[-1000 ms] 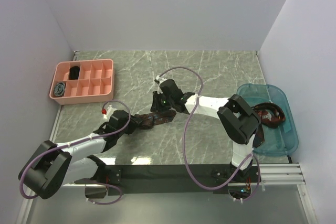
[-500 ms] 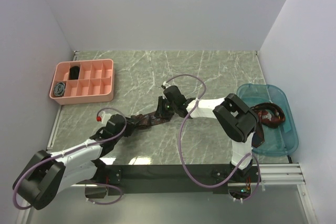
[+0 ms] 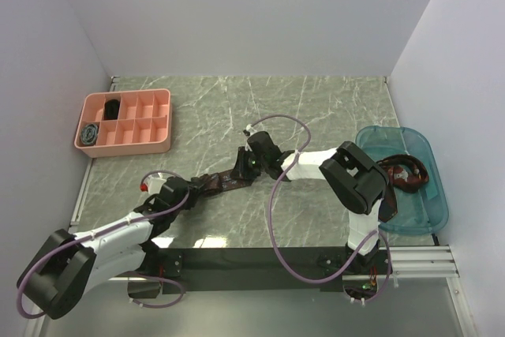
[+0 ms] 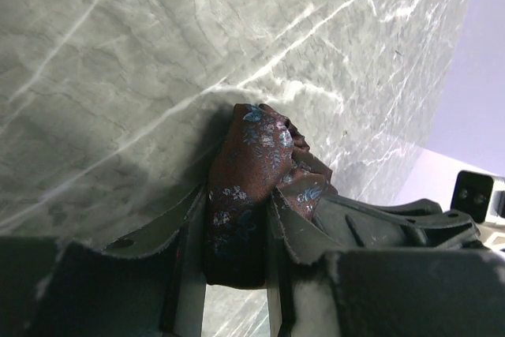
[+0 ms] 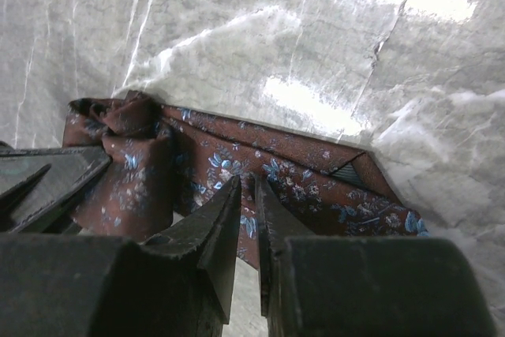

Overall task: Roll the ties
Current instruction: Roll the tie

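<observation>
A black coil [image 3: 113, 107] and a grey coil [image 3: 89, 133] are stowed in the pink tray [image 3: 126, 148]. The maroon tie [image 3: 219, 182] is mostly bundled up on the table [image 3: 316, 108], one end clamped by the left gripper [image 4: 237, 222]. The right gripper [image 5: 246, 189] is nearly shut over it, grip unconfirmed. More ties [image 3: 406, 173] are left in the blue bin [image 3: 432, 217]

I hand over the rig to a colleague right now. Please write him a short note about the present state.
Left tool: shut on one end of the brown patterned tie.
Right tool: shut on the same tie farther along, it seems.
The tie's short tail lies stretched on the marble table between them, the rest already bundled up.
Done: a black coil and a grey-blue coil sit in the pink organizer.
Left: finish rolling this tie and store it; then the loose tie in the blue bin.
</observation>
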Controlling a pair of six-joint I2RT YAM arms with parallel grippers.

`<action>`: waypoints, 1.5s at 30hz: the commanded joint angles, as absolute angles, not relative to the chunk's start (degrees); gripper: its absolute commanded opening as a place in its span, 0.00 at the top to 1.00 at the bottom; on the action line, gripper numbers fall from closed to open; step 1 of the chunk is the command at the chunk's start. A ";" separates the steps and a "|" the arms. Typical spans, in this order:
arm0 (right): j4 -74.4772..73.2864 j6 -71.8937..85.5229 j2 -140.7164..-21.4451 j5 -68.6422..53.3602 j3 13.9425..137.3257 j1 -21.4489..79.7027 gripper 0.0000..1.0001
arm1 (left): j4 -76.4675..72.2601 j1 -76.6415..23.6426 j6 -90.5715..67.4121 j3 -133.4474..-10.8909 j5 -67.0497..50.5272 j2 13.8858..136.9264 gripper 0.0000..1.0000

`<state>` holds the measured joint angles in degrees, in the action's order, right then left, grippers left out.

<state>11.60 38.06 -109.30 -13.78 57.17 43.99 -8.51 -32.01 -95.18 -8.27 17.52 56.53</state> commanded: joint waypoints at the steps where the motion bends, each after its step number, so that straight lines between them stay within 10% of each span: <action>1: 7.29 36.21 -108.02 -13.09 55.19 43.33 0.79 | -2.20 -31.55 -95.80 -7.65 24.26 58.18 0.96; 19: 14.15 37.18 -107.92 -25.31 63.63 47.81 0.49 | -2.64 -32.43 -96.07 -8.09 23.73 60.29 0.98; 28: 12.57 35.51 -115.13 -26.99 66.80 48.08 0.54 | -2.81 -32.52 -96.77 -7.65 23.47 59.94 0.98; 32: 12.04 34.89 -117.33 -26.46 66.97 48.08 0.73 | -3.16 -32.52 -96.77 -7.56 22.77 59.94 0.98; 38: 9.85 33.58 -119.53 -25.58 68.20 47.99 0.82 | -3.35 -32.52 -93.79 -7.64 19.87 58.72 0.74; 45: 8.26 32.52 -119.88 -26.54 69.43 47.20 0.83 | -0.62 -32.34 -85.44 -7.03 18.81 51.00 0.25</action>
